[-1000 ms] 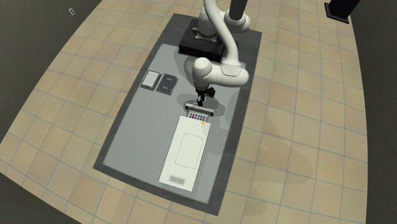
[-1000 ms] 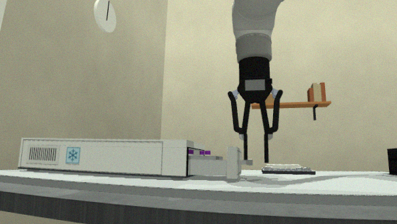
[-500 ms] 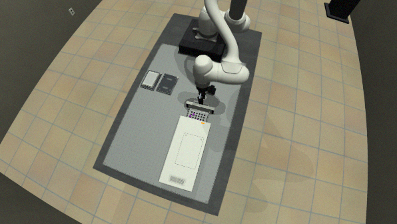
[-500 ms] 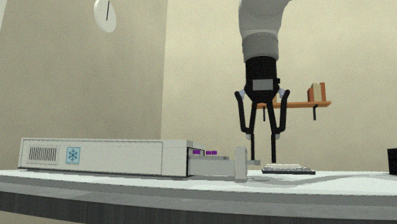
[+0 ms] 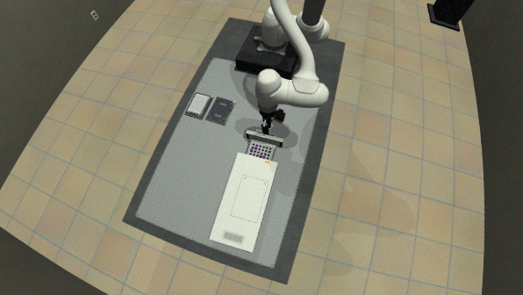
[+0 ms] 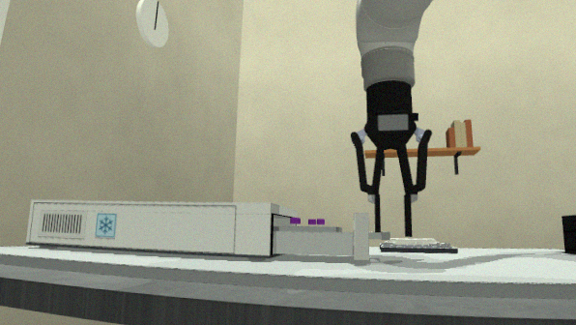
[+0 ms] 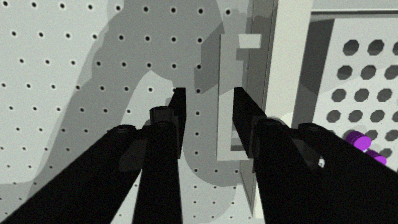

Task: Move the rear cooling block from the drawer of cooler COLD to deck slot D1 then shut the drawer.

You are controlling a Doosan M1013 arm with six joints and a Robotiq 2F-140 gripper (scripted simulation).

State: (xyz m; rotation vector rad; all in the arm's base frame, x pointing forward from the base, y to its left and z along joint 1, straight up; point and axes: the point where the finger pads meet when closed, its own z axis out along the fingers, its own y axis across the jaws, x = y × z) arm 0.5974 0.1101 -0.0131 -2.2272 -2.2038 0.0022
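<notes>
The white cooler COLD (image 5: 228,219) (image 6: 145,227) lies on the deck, and its drawer (image 6: 314,242) is pulled partly out. The orange lamp (image 5: 267,162) is lit. In the open part a grey block with many bores (image 5: 261,148) (image 7: 362,82) holds purple tubes (image 5: 257,152) (image 6: 316,221) (image 7: 356,141). The rest of the drawer is hidden inside COLD. My gripper (image 5: 265,129) (image 6: 392,232) (image 7: 208,102) points straight down at the drawer front (image 6: 361,237) (image 7: 287,75). Its fingers stand partly apart and straddle the handle bar (image 7: 227,100). One finger is behind the bar, and a gap shows on the other side.
Two deck slots lie left of the arm: the dark D1 (image 5: 220,111) nearer COLD, and D2 (image 5: 197,105) beyond it with a white plate on it. The arm's black base (image 5: 263,59) stands at the back. A low slot plate (image 6: 417,247) shows just beyond the fingers.
</notes>
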